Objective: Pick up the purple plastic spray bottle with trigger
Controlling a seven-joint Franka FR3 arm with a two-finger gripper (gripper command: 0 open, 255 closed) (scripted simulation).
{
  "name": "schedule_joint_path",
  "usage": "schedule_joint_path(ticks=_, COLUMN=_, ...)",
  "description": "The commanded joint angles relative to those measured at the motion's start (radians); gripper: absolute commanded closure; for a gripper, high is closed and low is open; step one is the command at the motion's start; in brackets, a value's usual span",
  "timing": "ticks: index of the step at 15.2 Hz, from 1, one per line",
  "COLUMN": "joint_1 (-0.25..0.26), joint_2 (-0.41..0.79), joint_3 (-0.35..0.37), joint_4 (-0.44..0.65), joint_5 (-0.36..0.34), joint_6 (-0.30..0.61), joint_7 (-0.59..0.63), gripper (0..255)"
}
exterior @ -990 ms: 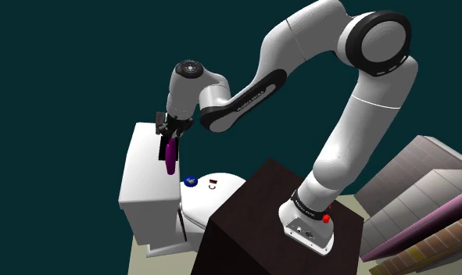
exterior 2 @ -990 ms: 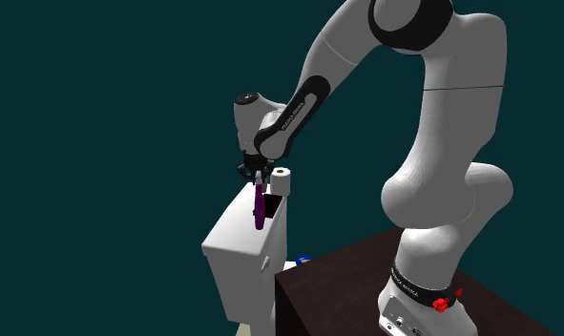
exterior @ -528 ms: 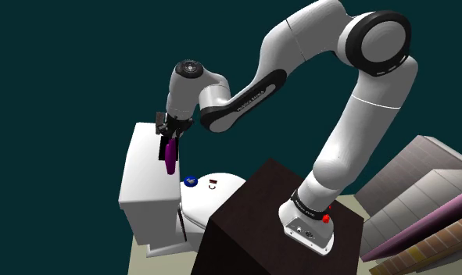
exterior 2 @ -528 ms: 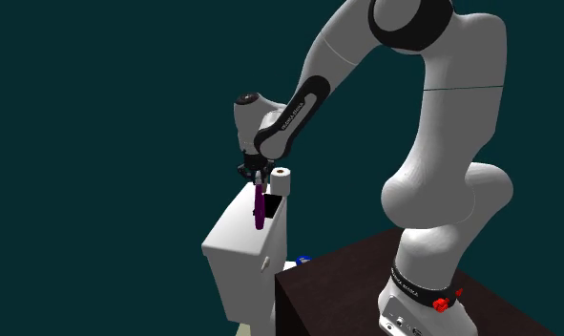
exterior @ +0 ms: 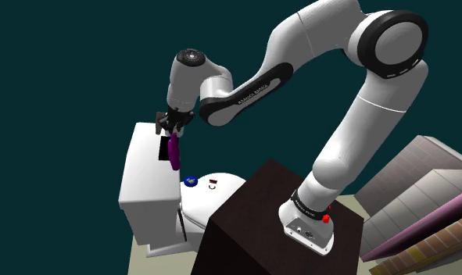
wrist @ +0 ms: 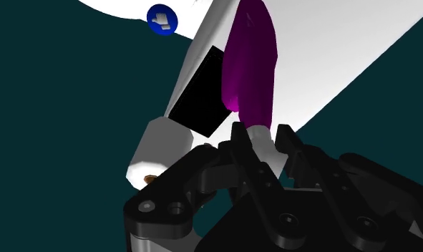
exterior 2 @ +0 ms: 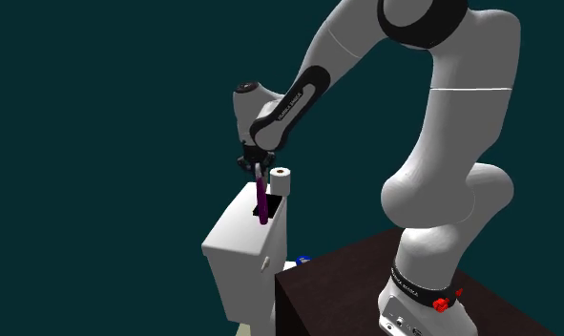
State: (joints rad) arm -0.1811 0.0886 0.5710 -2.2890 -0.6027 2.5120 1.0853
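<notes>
Flat dark teal backdrop (exterior: 65,70) is filling most of the shoulder view. White toilet cistern (exterior: 147,191) is standing at lower left, its bowl lid (exterior: 221,187) lying just beside it. Strip of beige floor (exterior: 162,267) is showing beneath. Slanted grey, purple and wood-toned boards (exterior: 424,195) are leaning at lower right.

Shoulder & 2nd ext. cams behind stand (exterior: 245,226), sharing toilet tank (exterior: 143,187).

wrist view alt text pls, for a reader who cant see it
The black gripper is shut on the white neck of a purple spray bottle, which reaches out over a white toilet tank. Beside the bottle are a black box and a white roll, with a small blue object farther off.
</notes>
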Motion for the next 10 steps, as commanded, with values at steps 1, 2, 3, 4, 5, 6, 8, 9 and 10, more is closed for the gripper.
schedule_joint_path(ticks=1, joint_1=-0.003, joint_2=-0.023, joint_3=0.006, joint_4=0.005, joint_5=0.038, joint_6=-0.018, joint_7=-0.033, gripper=255)
schedule_joint_path(ticks=2, joint_1=-0.004, joint_2=-0.034, joint_3=0.008, joint_4=0.008, joint_5=0.054, joint_6=-0.026, joint_7=-0.047, gripper=255)
schedule_joint_path(ticks=3, joint_1=-0.005, joint_2=-0.045, joint_3=0.01, joint_4=0.011, joint_5=0.071, joint_6=-0.034, joint_7=-0.061, gripper=255)
schedule_joint_path(ticks=4, joint_1=-0.006, joint_2=-0.056, joint_3=0.012, joint_4=0.014, joint_5=0.086, joint_6=-0.043, joint_7=-0.075, gripper=255)
schedule_joint_path(ticks=5, joint_1=-0.006, joint_2=-0.066, joint_3=0.013, joint_4=0.017, joint_5=0.102, joint_6=-0.052, joint_7=-0.088, gripper=255)
schedule_joint_path(ticks=6, joint_1=-0.006, joint_2=-0.076, joint_3=0.014, joint_4=0.021, joint_5=0.116, joint_6=-0.061, joint_7=-0.101, gripper=255)
schedule_joint_path(ticks=8, joint_1=-0.006, joint_2=-0.095, joint_3=0.015, joint_4=0.029, joint_5=0.145, joint_6=-0.08, joint_7=-0.127, gripper=255)
schedule_joint_path(ticks=9, joint_1=-0.006, joint_2=-0.097, joint_3=0.014, joint_4=0.03, joint_5=0.147, joint_6=-0.082, joint_7=-0.128, gripper=255)
schedule_joint_path(ticks=10, joint_1=-0.006, joint_2=-0.097, joint_3=0.014, joint_4=0.029, joint_5=0.147, joint_6=-0.082, joint_7=-0.128, gripper=255)
